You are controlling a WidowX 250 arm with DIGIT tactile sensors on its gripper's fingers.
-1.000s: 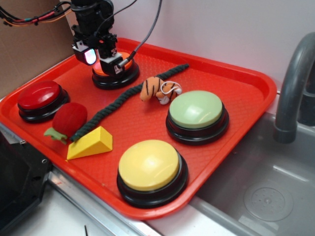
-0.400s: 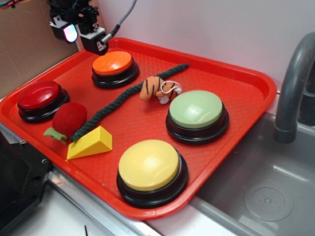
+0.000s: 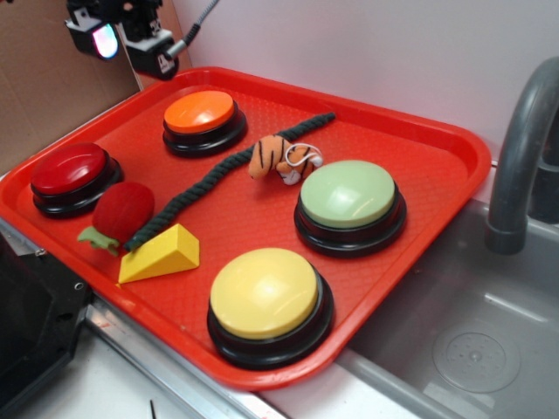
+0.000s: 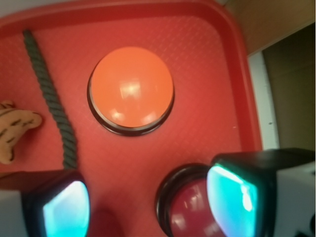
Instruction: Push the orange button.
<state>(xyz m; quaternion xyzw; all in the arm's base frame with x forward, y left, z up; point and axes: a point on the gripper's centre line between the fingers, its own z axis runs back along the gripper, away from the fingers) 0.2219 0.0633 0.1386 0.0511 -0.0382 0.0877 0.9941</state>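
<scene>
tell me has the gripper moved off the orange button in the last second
Yes. The gripper has lifted up and to the left in the exterior view: a second ago it sat on the orange button, now it hangs beyond the tray's back-left corner.

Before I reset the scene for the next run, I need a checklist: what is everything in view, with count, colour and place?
tray: 1, red, beside the sink, holds the buttons, rope, toys and wedge
orange button: 1, orange dome on black base, tray's far left area
red button: 1, red dome on black base, tray's left edge
green button: 1, pale green, tray's right side
yellow button: 1, yellow, tray's near edge
rope: 1, dark green, diagonally across the tray's middle
toy tiger: 1, orange striped, beside the rope
plush strawberry: 1, red, near the red button
cheese wedge: 1, yellow, in front of the strawberry
faucet: 1, grey, right, over the sink
sink: 1, grey, lower right
gripper: 1, black, above the tray's far left corner, open
</scene>
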